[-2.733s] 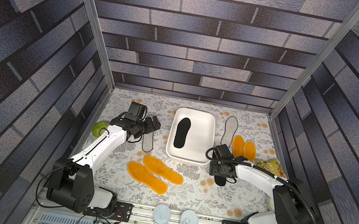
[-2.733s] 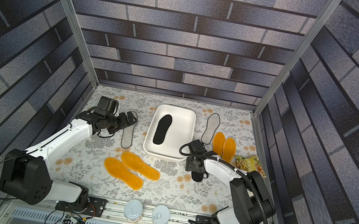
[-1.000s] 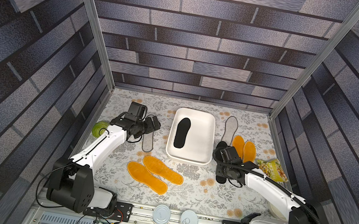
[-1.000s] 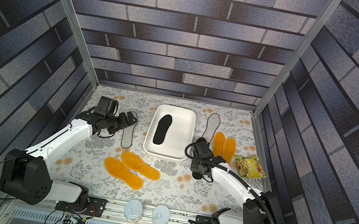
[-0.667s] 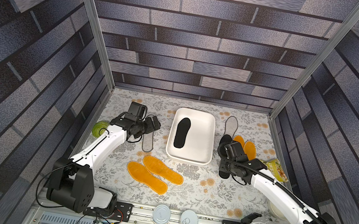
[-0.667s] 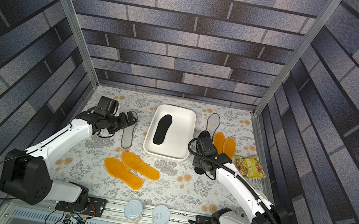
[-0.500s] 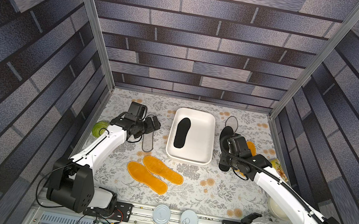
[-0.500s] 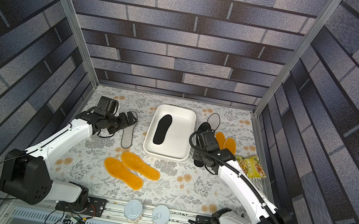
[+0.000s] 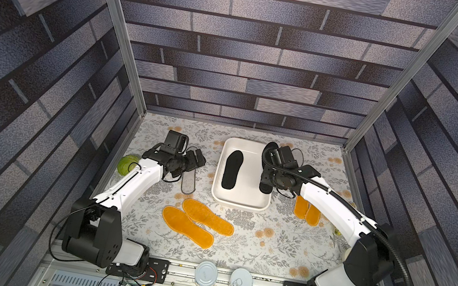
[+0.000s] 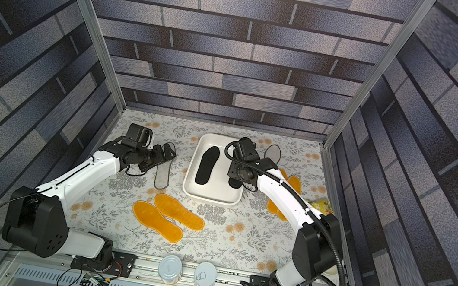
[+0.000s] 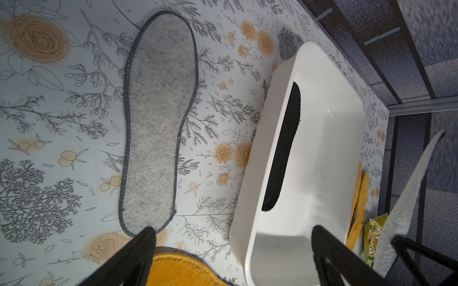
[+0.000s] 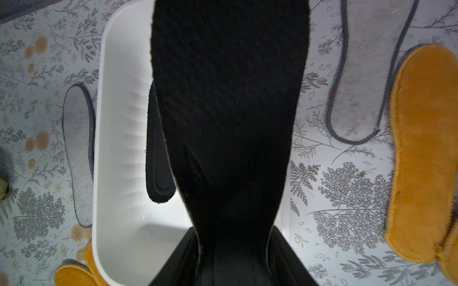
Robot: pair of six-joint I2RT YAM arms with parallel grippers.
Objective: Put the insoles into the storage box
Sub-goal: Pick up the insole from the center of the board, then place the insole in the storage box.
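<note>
Eight insoles are recorded on or above a floral-print desk, with one storage box set toward the back, between the arms.

1. black insole: laid flat and lengthwise inside the storage box, nearer its left wall.
2. second black insole: clamped around its middle between the fingers of the right gripper and held over the right side of the box, along its right wall. Contact with the box floor cannot be told.
3. grey felt insole: laid flat on the desk just left of the box, apart from it. The left gripper is poised over one end, its fingers spread wide with nothing held.
4. second grey felt insole: laid flat behind and right of the box, partly hidden by the right arm.
5. front orange pair: laid flat in front of the box, side by side and touching.
6. right orange pair: laid side by side right of the box, partly under the right arm.

Also noted: a green round object at the left edge and a snack packet at the right edge.
</note>
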